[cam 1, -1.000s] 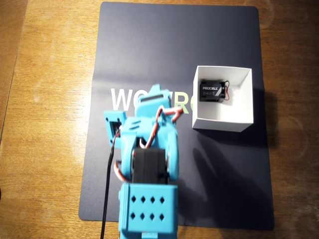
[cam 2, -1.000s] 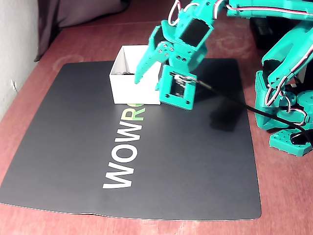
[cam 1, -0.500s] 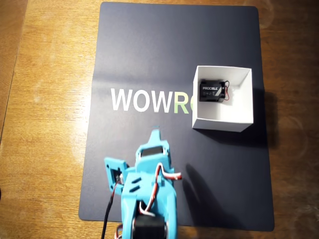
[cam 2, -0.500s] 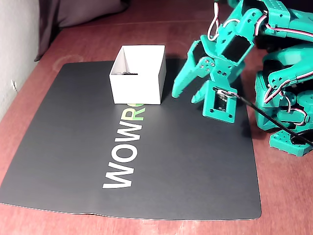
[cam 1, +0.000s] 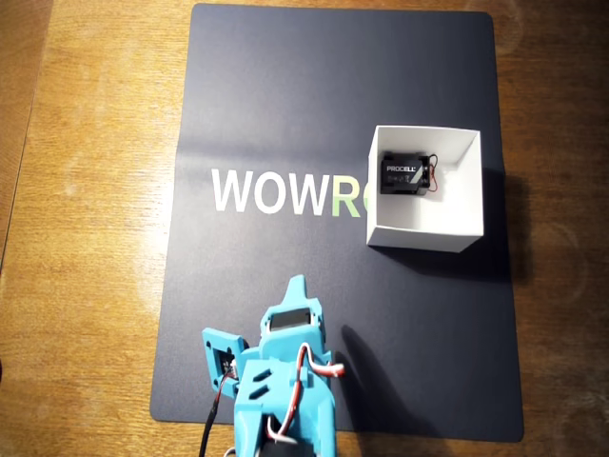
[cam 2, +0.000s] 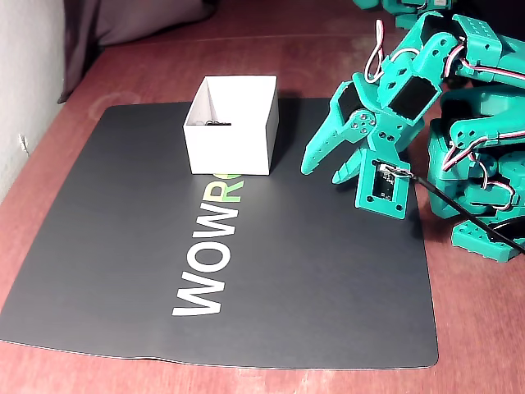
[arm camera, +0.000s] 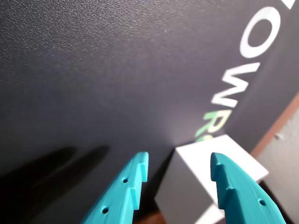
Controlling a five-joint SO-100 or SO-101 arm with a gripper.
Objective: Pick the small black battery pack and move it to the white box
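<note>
The small black battery pack (cam 1: 403,176) with white PROCELL lettering lies inside the white box (cam 1: 447,205), against its upper left wall, wires toward the right. In the fixed view only a dark sliver of the battery pack (cam 2: 215,123) shows over the rim of the box (cam 2: 230,148). My teal gripper (cam 2: 321,174) hangs open and empty over the mat, to the right of the box and apart from it. From overhead the gripper (cam 1: 297,286) points up from the lower edge. The wrist view shows both fingers (arm camera: 133,184) spread, with the box (arm camera: 191,186) beyond them.
A dark mat (cam 1: 285,95) printed with WOWRO lettering (cam 1: 276,190) covers the wooden table (cam 1: 86,238). The teal arm base (cam 2: 484,172) and a black cable (cam 2: 459,205) stand at the right of the fixed view. A grey cloth (cam 2: 139,20) lies at the back left.
The arm has drawn back from the box toward its base, with the gripper open and empty. The battery pack has stayed put in the box.
</note>
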